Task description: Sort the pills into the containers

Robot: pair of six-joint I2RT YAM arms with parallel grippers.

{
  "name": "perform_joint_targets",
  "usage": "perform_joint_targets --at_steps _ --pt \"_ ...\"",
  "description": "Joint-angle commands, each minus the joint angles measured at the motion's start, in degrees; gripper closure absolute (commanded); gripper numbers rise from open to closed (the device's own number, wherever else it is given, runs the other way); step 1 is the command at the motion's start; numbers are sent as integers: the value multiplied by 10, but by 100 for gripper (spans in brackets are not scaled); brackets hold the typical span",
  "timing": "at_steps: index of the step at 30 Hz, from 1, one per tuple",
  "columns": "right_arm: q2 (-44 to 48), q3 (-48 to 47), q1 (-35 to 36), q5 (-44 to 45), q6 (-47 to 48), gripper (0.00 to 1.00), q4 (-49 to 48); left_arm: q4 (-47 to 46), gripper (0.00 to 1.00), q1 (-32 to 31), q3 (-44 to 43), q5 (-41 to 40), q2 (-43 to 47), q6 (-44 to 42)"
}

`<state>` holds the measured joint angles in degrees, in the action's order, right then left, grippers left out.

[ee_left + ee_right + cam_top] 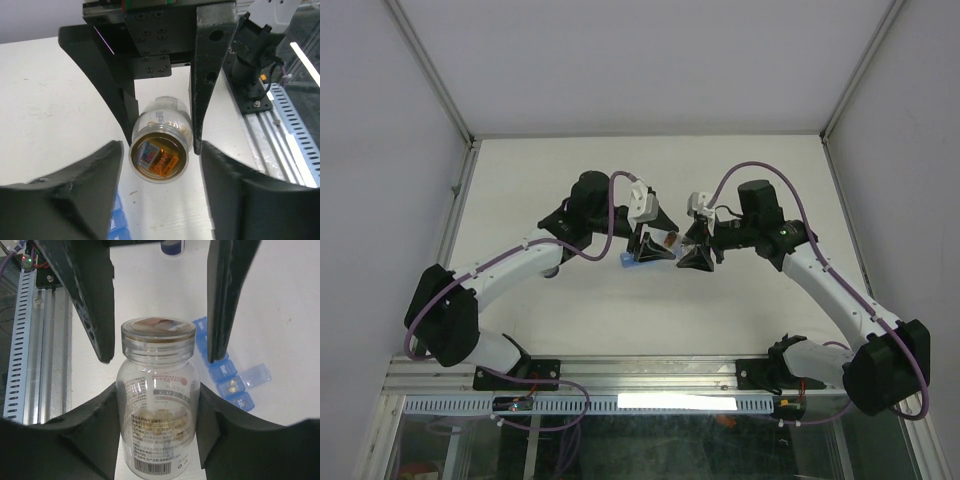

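Observation:
A small clear bottle point(158, 410) with a printed label holds orange-tan pills point(172, 422) low inside. My right gripper point(159, 390) is shut on its body and holds it above the table, between the two arms in the top view point(667, 241). Its mouth points at my left gripper point(160, 147), which is open, with a finger on each side of the mouth and a gap at each. The blue strip of compartments point(220, 367) lies beside the bottle. One compartment has its lid open and holds two tan pills point(232, 386). The strip also shows in the top view point(625, 260).
A small round white and dark blue thing point(172, 245) lies on the table beyond the bottle. A slotted metal rail point(25, 340) runs along the near table edge. White walls enclose the white table point(620, 180) on three sides.

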<state>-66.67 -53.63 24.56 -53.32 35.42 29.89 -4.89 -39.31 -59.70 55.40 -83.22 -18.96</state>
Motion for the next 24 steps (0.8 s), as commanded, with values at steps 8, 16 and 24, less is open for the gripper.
perform_joint_targets --at_steps 8,16,24 --pt "16 -16 5 -43 -5 100 -73 -241 1 1 136 -81 127 127" --pt "15 -15 4 -47 -2 100 -72 -304 1 2 245 -286 248 347" --pt "9 -14 3 -44 -2 100 -72 -106 17 -7 195 -440 291 543"
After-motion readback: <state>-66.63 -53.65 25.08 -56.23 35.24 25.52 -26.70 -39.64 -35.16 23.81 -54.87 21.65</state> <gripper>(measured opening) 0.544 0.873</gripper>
